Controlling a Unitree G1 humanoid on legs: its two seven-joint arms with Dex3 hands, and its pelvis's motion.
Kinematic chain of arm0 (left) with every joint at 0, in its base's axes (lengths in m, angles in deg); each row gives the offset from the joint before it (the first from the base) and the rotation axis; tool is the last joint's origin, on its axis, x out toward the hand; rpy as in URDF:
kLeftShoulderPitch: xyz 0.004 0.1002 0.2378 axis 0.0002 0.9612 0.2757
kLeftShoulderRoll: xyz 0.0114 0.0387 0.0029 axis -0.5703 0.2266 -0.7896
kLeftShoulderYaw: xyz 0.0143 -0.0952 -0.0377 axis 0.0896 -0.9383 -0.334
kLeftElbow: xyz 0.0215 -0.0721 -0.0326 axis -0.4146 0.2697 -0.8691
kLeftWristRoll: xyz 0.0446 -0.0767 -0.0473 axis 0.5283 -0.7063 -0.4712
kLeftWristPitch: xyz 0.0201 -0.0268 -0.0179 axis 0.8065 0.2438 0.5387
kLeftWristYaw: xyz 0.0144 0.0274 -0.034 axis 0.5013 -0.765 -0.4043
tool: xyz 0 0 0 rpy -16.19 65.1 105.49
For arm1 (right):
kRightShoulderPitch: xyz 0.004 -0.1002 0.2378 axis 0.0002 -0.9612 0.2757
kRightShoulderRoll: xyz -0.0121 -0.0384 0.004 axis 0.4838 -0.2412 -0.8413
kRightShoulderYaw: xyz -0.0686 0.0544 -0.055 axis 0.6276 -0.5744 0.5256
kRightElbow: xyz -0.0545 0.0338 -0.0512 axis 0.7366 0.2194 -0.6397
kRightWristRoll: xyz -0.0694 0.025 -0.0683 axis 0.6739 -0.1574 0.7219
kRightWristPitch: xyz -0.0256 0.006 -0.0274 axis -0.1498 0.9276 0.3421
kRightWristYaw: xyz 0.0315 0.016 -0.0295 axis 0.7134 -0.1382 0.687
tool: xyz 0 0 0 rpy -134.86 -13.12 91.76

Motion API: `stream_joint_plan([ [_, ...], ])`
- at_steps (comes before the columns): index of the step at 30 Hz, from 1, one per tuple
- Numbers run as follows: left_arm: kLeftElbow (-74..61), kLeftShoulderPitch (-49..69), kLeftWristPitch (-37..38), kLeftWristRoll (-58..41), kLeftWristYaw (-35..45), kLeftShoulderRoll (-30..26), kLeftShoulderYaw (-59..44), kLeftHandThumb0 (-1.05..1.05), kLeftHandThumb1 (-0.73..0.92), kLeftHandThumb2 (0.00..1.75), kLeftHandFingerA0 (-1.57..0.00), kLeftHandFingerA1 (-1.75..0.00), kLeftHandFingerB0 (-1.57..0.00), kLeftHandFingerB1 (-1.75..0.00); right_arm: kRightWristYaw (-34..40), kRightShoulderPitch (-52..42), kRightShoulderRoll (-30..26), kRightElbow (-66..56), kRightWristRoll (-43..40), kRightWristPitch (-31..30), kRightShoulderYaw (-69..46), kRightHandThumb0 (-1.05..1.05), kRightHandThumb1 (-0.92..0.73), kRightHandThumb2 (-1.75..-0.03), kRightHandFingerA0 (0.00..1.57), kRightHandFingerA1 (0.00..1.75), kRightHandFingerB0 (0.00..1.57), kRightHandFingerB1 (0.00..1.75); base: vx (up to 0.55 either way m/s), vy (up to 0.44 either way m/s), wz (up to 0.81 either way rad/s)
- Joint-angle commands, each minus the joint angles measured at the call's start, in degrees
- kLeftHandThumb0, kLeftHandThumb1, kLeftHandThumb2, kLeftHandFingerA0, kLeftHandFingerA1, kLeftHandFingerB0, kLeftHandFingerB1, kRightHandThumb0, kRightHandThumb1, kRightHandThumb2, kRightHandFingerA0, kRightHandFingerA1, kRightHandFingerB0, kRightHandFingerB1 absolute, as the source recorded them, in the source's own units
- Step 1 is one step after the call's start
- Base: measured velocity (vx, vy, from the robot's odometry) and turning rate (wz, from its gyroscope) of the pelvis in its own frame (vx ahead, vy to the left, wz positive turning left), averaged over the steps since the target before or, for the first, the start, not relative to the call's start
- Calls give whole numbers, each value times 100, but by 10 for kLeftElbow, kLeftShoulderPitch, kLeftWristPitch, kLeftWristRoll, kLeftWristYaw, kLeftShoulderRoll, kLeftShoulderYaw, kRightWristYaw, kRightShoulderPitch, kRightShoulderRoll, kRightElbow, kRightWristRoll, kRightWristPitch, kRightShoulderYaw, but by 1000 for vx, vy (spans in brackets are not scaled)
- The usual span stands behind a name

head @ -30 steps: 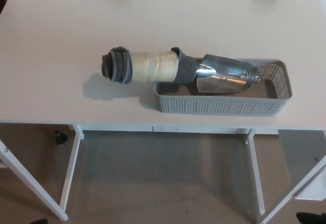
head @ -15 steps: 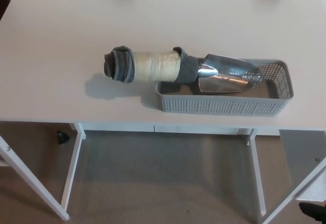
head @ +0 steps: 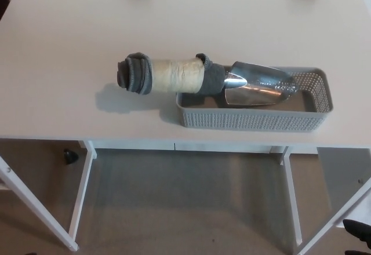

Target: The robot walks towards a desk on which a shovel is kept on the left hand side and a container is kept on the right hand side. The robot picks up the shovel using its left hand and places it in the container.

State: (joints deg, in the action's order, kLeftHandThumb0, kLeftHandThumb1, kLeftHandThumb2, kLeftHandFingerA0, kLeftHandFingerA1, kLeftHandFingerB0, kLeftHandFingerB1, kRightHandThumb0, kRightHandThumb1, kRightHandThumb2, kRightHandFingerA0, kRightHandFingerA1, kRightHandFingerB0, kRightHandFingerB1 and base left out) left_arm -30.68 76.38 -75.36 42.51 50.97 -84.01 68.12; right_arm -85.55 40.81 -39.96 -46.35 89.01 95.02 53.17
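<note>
The shovel (head: 255, 84) has a shiny metal scoop and a thick handle (head: 171, 76) wrapped in beige tape with grey cloth at both ends. Its scoop lies inside the grey perforated container (head: 249, 119) on the right half of the white desk (head: 69, 46). The handle sticks out to the left over the container's left rim and hangs above the desktop. One of my hands shows at the bottom right of the head view.
The desk's front edge (head: 116, 140) runs across the picture below the container. White desk legs (head: 80, 194) and slanted white bars (head: 32, 206) stand beneath it on a brown floor. A small dark object (head: 70, 156) lies on the floor at the left.
The whole picture has shifted a little, so the camera has moved. The shovel and container lie as before.
</note>
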Motion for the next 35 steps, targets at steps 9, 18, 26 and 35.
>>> stream_joint_plan([
  [9,10,-4,32,4,-23,-22,13,-73,58,88,-17,-45,-10,-40,9,7,1,6,-8,12,-10,-59,-59,-87,31,53,17,45,0,0,0],
  [18,5,-5,30,3,-27,-25,19,-72,57,87,-17,-45,-9,-39,9,7,3,-1,-9,9,-11,-53,-74,-61,37,46,23,36,0,0,0],
  [26,-1,-2,33,3,-27,-27,19,-71,58,85,-17,-44,-9,-39,9,8,1,2,-4,9,-11,-52,-75,-61,39,46,23,36,0,0,0],
  [35,3,-4,39,11,-38,-28,24,-72,57,86,-21,-45,-13,-40,7,8,1,1,-7,14,-12,-51,-74,-61,37,47,25,37,0,0,0],
])
